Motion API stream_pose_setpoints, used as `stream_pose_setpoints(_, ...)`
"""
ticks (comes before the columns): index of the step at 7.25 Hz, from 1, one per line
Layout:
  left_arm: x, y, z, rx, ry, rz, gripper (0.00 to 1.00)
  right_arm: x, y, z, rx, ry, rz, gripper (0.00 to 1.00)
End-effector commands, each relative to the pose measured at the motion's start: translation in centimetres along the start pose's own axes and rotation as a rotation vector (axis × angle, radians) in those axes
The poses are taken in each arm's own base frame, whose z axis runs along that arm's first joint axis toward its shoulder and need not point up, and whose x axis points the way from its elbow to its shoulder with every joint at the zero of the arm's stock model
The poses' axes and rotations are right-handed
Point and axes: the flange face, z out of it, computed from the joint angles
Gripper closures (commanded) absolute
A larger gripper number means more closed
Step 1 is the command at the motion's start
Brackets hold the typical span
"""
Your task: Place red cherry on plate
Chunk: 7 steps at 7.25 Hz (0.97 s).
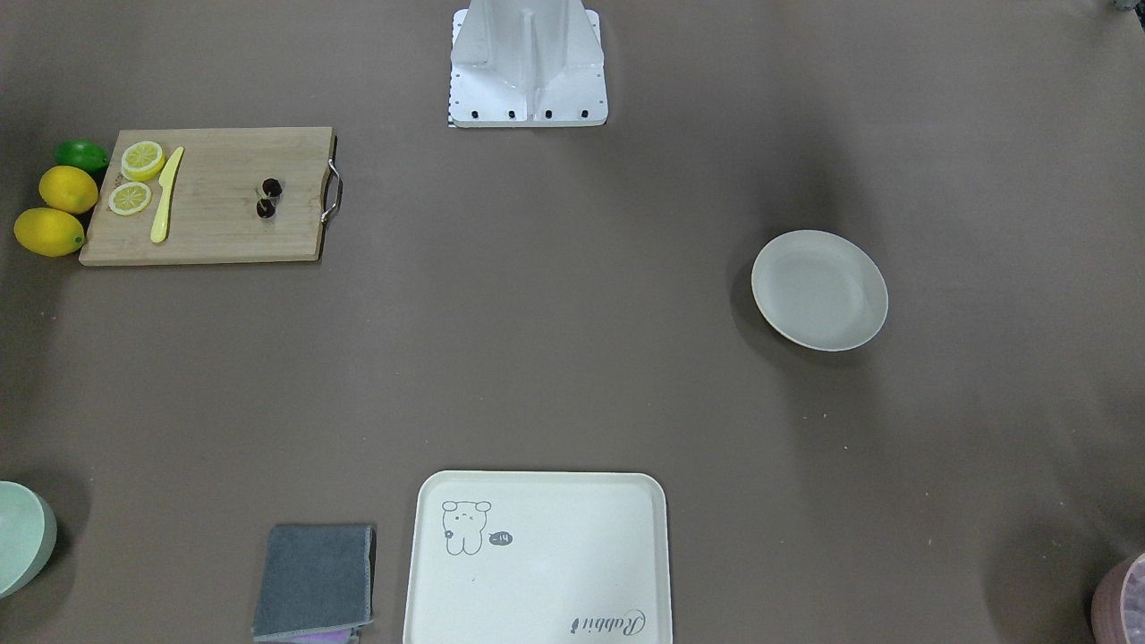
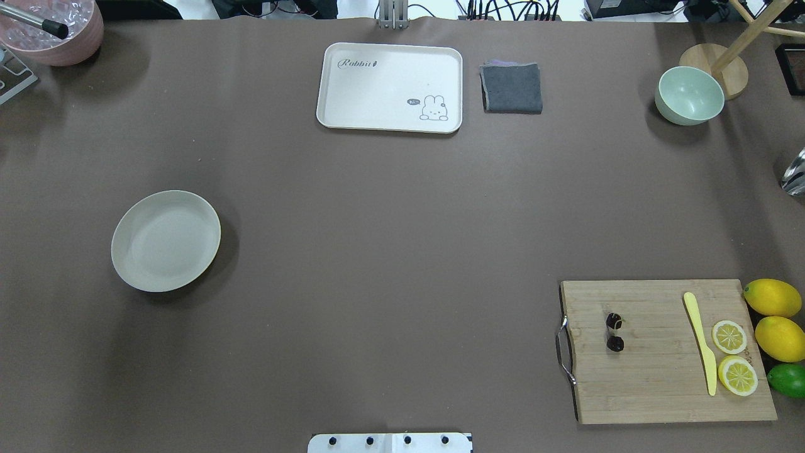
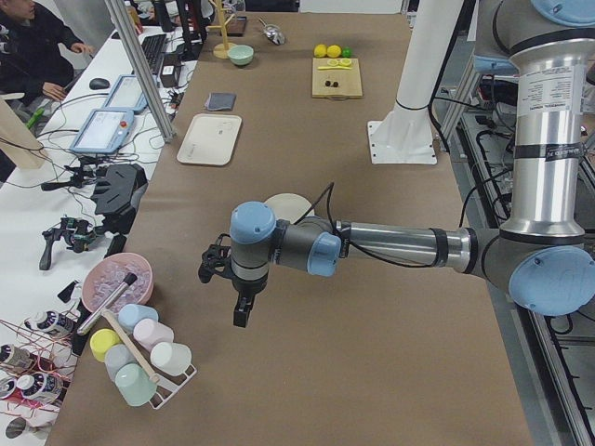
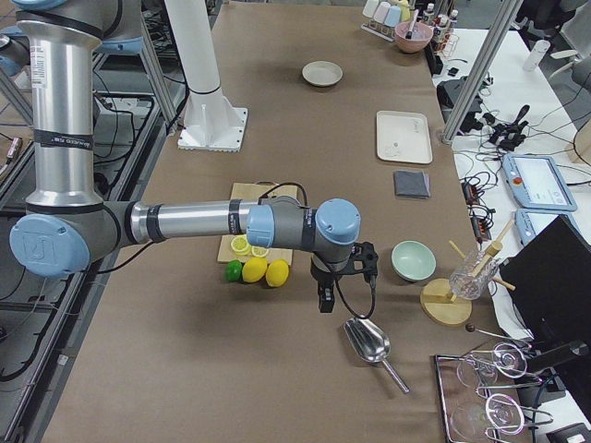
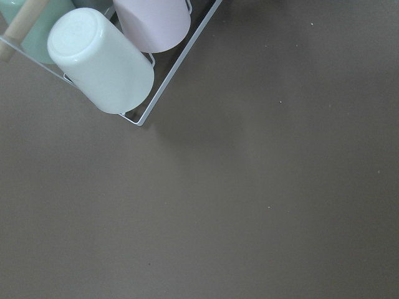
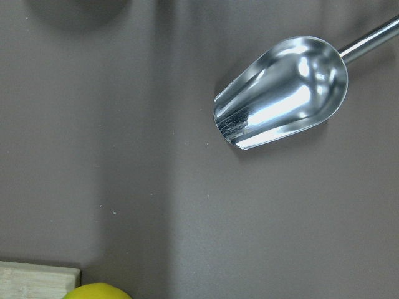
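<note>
On the cutting board (image 2: 654,377) at overhead lower right, the red cherry (image 2: 614,331) is seen; it should be pinched low and centred by the right gripper (image 4: 325,300), whose opening cannot be told.

a robotics lab: a long table under a brown cover (image 3: 372,372), a white metal pedestal (image 3: 414,102) bolted on, a silver-and-blue jointed robot arm (image 3: 548,139), aluminium frame posts (image 3: 141,70), and along the far side a white bench (image 3: 28,223) with blue-edged touchscreen pendants (image 3: 102,130), black cables (image 3: 56,177) and a seated person (image 3: 33,46).

left arm (image 3: 400,246) outstretched, jaws pointing down, state unclear | right arm (image 4: 194,220) likewise
</note>
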Motion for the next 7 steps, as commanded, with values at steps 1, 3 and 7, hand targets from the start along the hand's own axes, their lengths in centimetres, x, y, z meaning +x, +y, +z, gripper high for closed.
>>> stream_pose_setpoints(1, 0.13, 0.12, -0.08, -0.002, 0.015, -0.006, 0.01, -0.05, 0.48, -0.05, 0.001, -0.005, 0.005, 0.0)
stream_pose_setpoints(3, 0.29, 0.16, 0.07, -0.006, 0.035, -0.007, 0.01, -0.26, 0.33, -0.36, 0.008, -0.006, 0.003, 0.0)
stream_pose_setpoints(7, 0.27, 0.17, 0.12, -0.006, 0.037, -0.007, 0.01, -0.62, -0.05, -0.62, 0.014, -0.009, -0.001, 0.0)
